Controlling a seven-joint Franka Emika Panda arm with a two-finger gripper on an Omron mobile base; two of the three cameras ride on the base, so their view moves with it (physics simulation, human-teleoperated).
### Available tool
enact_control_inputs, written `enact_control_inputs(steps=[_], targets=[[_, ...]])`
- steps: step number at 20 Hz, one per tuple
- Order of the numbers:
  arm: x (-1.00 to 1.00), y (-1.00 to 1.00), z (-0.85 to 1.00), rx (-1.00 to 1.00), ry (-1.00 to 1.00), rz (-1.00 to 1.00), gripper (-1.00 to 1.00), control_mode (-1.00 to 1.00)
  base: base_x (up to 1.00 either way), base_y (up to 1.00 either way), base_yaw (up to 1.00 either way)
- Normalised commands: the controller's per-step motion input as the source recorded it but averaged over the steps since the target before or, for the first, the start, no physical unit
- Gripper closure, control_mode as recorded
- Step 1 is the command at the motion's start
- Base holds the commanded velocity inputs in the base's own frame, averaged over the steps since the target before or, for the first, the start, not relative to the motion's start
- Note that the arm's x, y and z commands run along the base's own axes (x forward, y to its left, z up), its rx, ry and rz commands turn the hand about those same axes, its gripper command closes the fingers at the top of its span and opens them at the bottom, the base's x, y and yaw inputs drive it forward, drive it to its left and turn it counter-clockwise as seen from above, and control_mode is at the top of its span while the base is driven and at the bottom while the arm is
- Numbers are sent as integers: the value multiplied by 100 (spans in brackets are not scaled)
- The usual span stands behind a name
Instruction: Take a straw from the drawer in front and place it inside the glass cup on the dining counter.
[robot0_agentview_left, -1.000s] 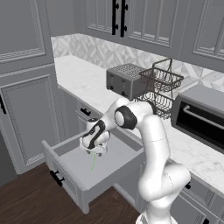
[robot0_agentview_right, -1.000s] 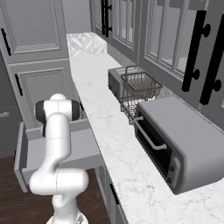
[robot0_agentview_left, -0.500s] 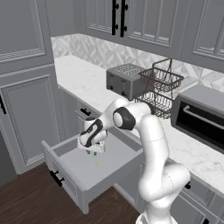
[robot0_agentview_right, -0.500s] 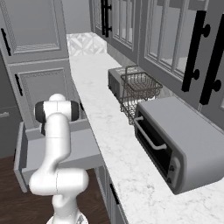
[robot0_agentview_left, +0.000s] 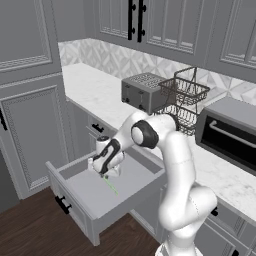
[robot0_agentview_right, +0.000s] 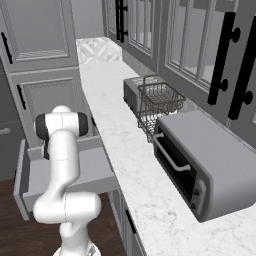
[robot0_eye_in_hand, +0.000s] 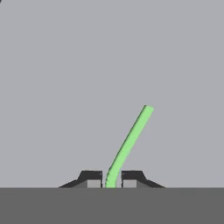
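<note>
Gripper (robot0_eye_in_hand: 111, 179) is pinching the straw (robot0_eye_in_hand: 129, 144) near 1 end, the 2 dark fingertips (robot0_eye_in_hand: 91, 176) pressing in on either side of it with almost no gap left; the rest of the light-green stick is angling up and to the right across the plain grey floor of the drawer (robot0_eye_in_hand: 65, 65). In the left base view the gripper (robot0_agentview_left: 104, 172) is reaching down into the open drawer (robot0_agentview_left: 90, 200) — the straw (robot0_agentview_left: 112, 185) is slanting away from it toward the drawer's near side wall, low over the grey floor, though whether its far end is touching cannot be told. The drawer is standing pulled out below the tabletop (robot0_agentview_left: 95, 85), its black bar handle (robot0_agentview_left: 62, 204) facing the wooden floor (robot0_agentview_left: 30, 225). On the tabletop behind the arm, a toaster (robot0_agentview_left: 142, 90), a wire basket (robot0_agentview_left: 182, 100) and a toaster oven (robot0_agentview_left: 230, 132) are sitting in a row — the right base view is showing the same row, the toaster oven (robot0_agentview_right: 205, 165) nearest.
</note>
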Motion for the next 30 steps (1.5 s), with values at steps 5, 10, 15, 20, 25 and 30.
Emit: enact_control_inputs(steps=[5,10,15,20,25,30], targets=[[-16,0,100,16,-19,0,100,-100,0,0,0],[-4,0,100,25,-13,0,100,-100,0,0,0],[5,0,100,20,-7,0,100,-100,0,0,0],[1,0,100,11,-7,0,100,-100,0,0,0],[0,-12,100,1,-3,-1,100,-100,0,0,0],[-9,-35,100,0,-2,-3,100,-100,0,0,0]])
